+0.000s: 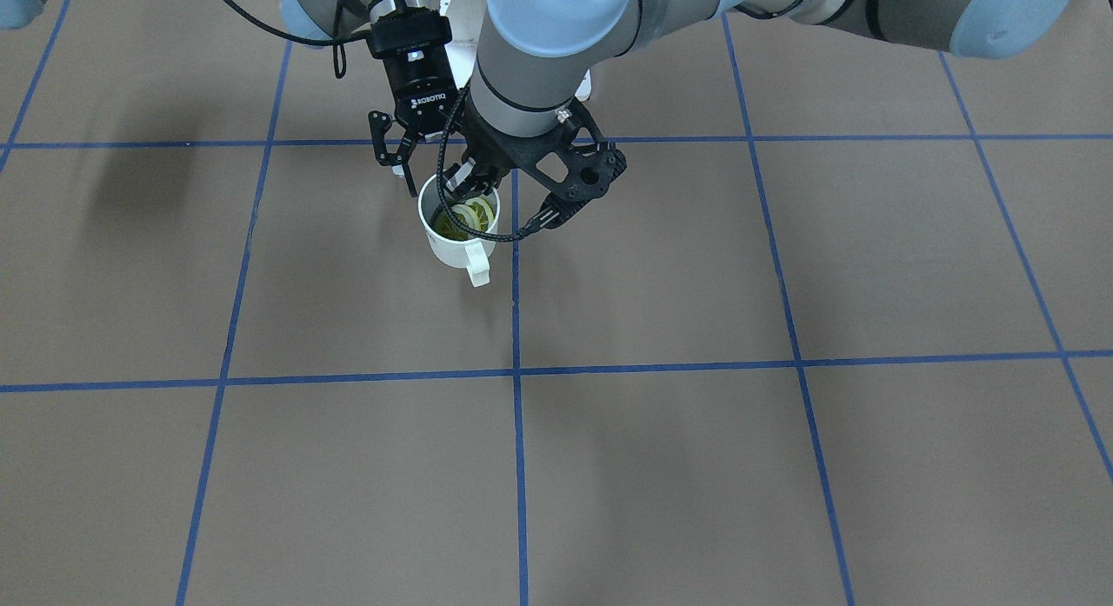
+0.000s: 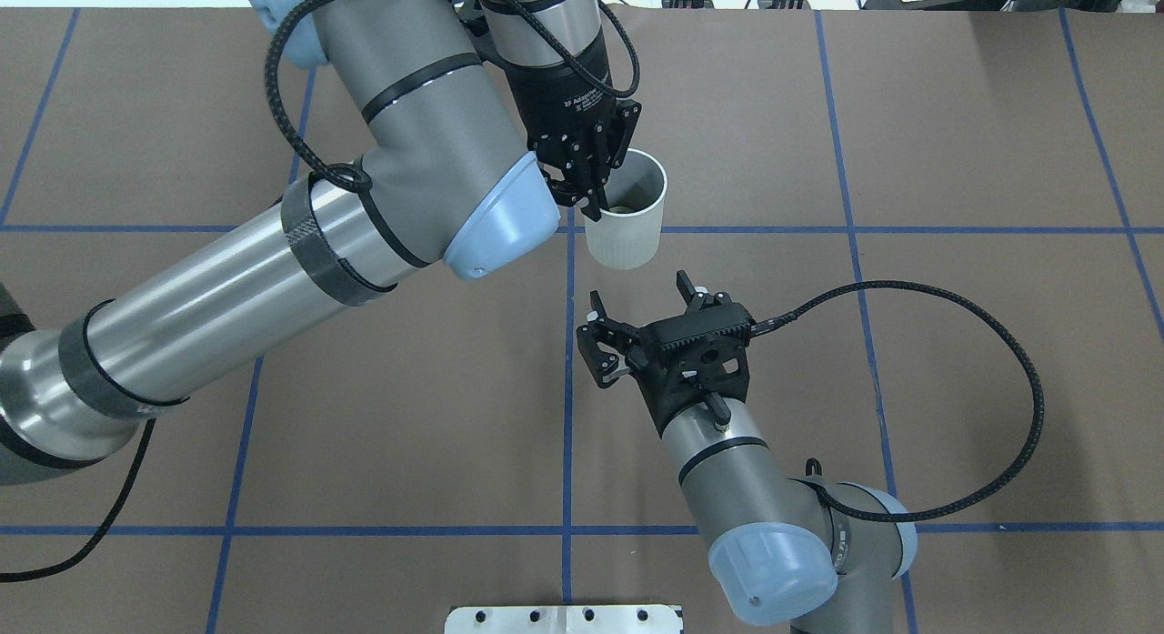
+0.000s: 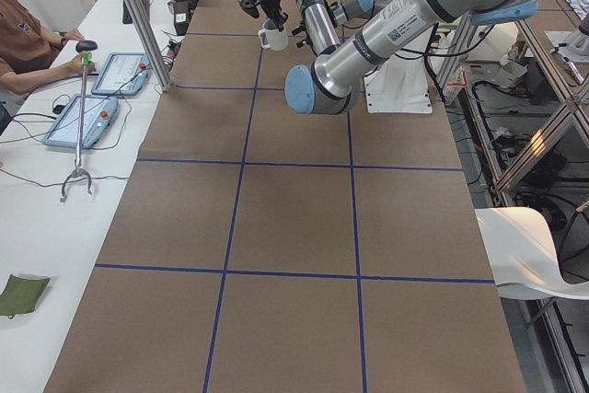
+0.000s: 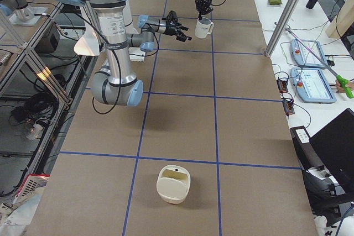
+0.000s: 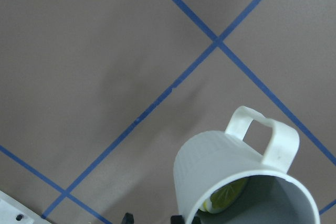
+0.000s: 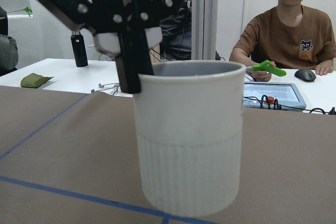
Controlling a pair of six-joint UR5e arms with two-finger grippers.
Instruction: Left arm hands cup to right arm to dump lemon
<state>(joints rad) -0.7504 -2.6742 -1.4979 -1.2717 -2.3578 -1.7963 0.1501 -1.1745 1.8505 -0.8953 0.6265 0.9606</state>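
My left gripper [image 2: 591,197] is shut on the rim of the white cup [image 2: 623,238], one finger inside and one outside. The cup [image 1: 452,245] is upright, its handle pointing away from the robot. Yellow-green lemon [image 1: 474,215] slices lie inside it, and the left wrist view shows lemon [image 5: 228,198] low in the cup [image 5: 220,166]. My right gripper [image 2: 639,293] is open, aimed at the cup's side from a short way off and not touching it. In the right wrist view the cup [image 6: 189,140] fills the middle, with the left gripper's fingers [image 6: 128,72] on its rim.
A beige lidded container [image 4: 173,183] sits on the table far towards the robot's right end. A person [image 6: 283,30] sits at the white side table [image 3: 55,190] beyond the cup, with tablets [image 3: 120,71] on it. Blue tape lines [image 1: 516,328] cross the brown table.
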